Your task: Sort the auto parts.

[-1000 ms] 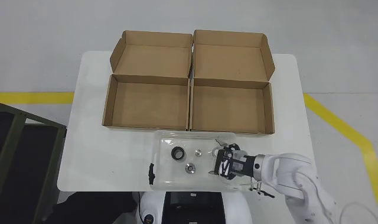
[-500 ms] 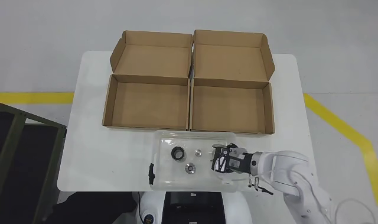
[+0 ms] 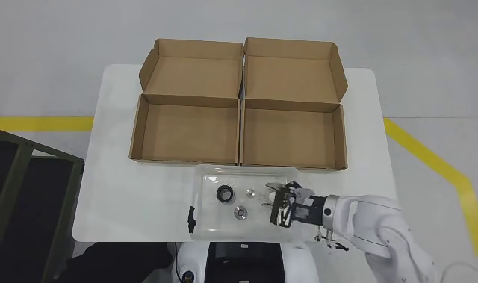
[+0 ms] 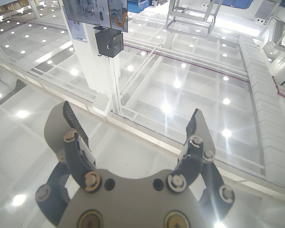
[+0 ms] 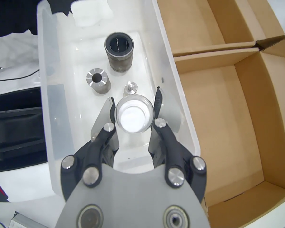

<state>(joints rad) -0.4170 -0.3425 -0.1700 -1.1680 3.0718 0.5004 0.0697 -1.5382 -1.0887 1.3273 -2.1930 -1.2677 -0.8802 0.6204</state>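
From above, the right gripper sits inside a clear rectangular plastic bin on the white table, and what its fingers hold is too small to make out here; ahead of its fingertips lie a small silver stud and a silver metal cylinder with a central hole, with a dark grey cylindrical bushing farther ahead; an open brown cardboard box lies just past the bin wall beside the gripper, and a second open brown cardboard box touches it, farther along in the direction the fingers point; in the left wrist view, the left gripper points up at a lit white ceiling, jaws spread wide with nothing between them; in the right wrist view, the right gripper pinches a white bottle, one finger pressed to each side, the bottle upright over the bin floor; the stud stands just beyond the bottle, the cylinder is ahead and off to one side, the bushing stands upright farther ahead, and the cardboard box lies beside the gripper past the bin wall
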